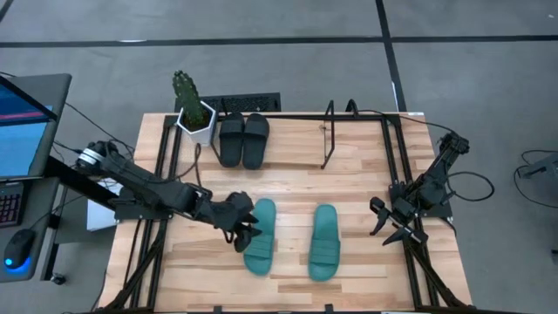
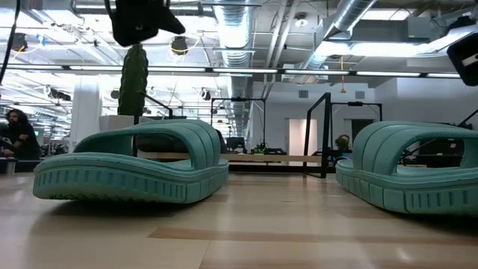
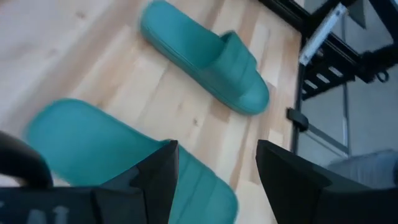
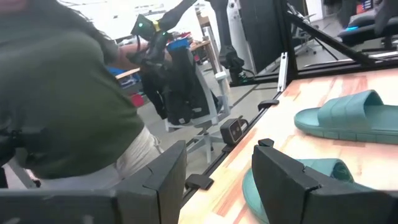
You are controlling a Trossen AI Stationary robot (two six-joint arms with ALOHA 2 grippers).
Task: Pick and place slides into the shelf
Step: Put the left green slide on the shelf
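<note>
Two teal slides lie sole-down on the wooden table, the left one (image 1: 260, 237) (image 2: 131, 166) (image 3: 118, 158) and the right one (image 1: 324, 242) (image 2: 411, 168) (image 3: 205, 53). Two black slides (image 1: 242, 138) sit side by side at the far edge, beside the shelf's thin black rods (image 1: 329, 138) (image 2: 326, 134). My left gripper (image 1: 241, 225) (image 3: 214, 180) hovers open high above the left teal slide's left edge, clear of it in the low view (image 2: 142, 19). My right gripper (image 1: 390, 223) (image 4: 217, 180) waits open at the table's right side.
A cactus in a white pot (image 1: 193, 112) stands at the far left corner next to the black slides. Thick black arm-mount frames (image 1: 397, 157) run along both table sides. A person in a green shirt (image 4: 62, 93) shows beyond the table in the right wrist view.
</note>
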